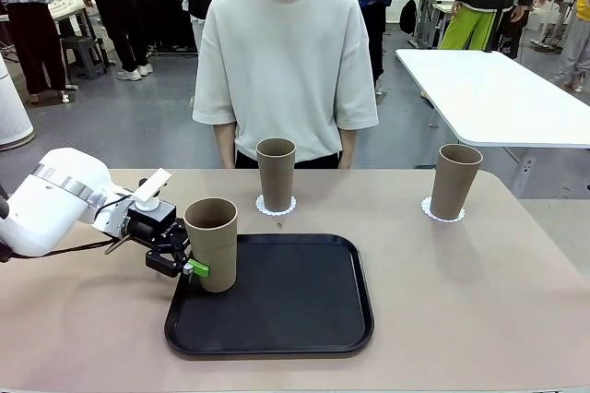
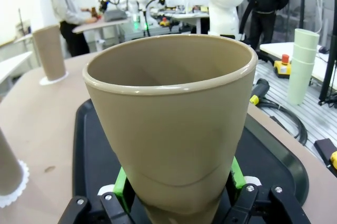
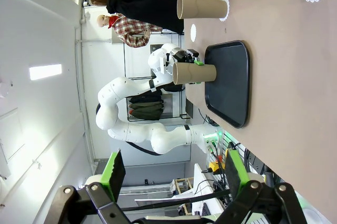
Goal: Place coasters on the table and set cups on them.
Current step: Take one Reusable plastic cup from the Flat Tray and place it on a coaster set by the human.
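Cups are the things to think about here. One tall tan-brown paper-like cup with no handle (image 1: 212, 243) stands at the left edge of the black rounded-square tray (image 1: 277, 319), and the left gripper (image 1: 189, 267) has its two jaws squeezed tight on the cup's lower part. In the left wrist view the green pads (image 2: 122, 184) press on both sides of the cup near its bottom, and the cup looks empty inside.

Two more cups just like it are on the big beige-tan table (image 1: 461, 282). The middle cup (image 1: 276, 174) stands on a small white lacy paper coaster (image 1: 276, 206) near the person. The right cup (image 1: 454, 181) stands on another white coaster (image 1: 441, 213) far to the right. In the right wrist view a third white round coaster (image 3: 192, 32) lies bare on the table between the tray and the middle cup.

The right gripper (image 3: 174, 174) has its jaws wide apart and holds nothing.

The held cup is probably very light and a bit soft, so a hard squeeze could dent it. It is wider at the top, so it could tip. Holding it low, as now, seems fine, but moving slowly and keeping it upright looks wise. The coaster is thin and may slide when the cup lands
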Tool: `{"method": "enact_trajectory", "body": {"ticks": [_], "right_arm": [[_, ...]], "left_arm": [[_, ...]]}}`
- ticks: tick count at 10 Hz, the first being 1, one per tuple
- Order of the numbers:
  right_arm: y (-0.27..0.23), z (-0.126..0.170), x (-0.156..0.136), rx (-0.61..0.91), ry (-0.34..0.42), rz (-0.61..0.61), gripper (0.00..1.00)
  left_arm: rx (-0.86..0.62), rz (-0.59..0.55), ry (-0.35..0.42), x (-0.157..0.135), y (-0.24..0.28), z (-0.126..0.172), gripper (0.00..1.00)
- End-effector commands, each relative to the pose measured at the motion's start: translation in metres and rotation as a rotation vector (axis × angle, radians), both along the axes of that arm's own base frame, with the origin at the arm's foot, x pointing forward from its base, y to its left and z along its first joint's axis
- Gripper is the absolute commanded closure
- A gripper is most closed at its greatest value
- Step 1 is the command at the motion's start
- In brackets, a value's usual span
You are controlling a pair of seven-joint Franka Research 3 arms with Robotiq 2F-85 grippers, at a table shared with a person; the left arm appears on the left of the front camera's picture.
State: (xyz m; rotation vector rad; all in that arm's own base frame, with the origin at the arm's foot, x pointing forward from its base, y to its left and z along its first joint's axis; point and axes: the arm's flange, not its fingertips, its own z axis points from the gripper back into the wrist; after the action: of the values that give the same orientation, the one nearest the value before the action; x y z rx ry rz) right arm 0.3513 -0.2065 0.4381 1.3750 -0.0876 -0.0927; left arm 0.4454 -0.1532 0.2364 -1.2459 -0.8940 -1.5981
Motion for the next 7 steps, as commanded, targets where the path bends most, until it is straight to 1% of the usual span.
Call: {"method": "enact_trajectory", "body": {"ticks": [1, 2, 3, 5, 7], "right_arm": [[0.0, -0.001, -0.001, 0.008, -0.013, 0.004, 0.0], [0.0, -0.001, -0.001, 0.008, -0.013, 0.004, 0.0], [0.0, -0.001, -0.001, 0.008, -0.013, 0.004, 0.0], [0.0, -0.001, -0.001, 0.008, -0.013, 0.004, 0.0], [0.0, -0.001, -0.001, 0.008, -0.013, 0.004, 0.0]], "left_arm": [[-0.018, 0.014, 0.006, 0.0, 0.002, 0.005, 0.7], [-0.017, 0.023, 0.014, -0.005, 0.006, 0.013, 0.71], [-0.023, 0.039, 0.045, -0.007, 0.011, 0.024, 1.0], [-0.088, 0.109, 0.06, -0.015, 0.036, 0.065, 1.0], [-0.082, 0.208, 0.044, -0.014, 0.071, 0.108, 1.0]]}}
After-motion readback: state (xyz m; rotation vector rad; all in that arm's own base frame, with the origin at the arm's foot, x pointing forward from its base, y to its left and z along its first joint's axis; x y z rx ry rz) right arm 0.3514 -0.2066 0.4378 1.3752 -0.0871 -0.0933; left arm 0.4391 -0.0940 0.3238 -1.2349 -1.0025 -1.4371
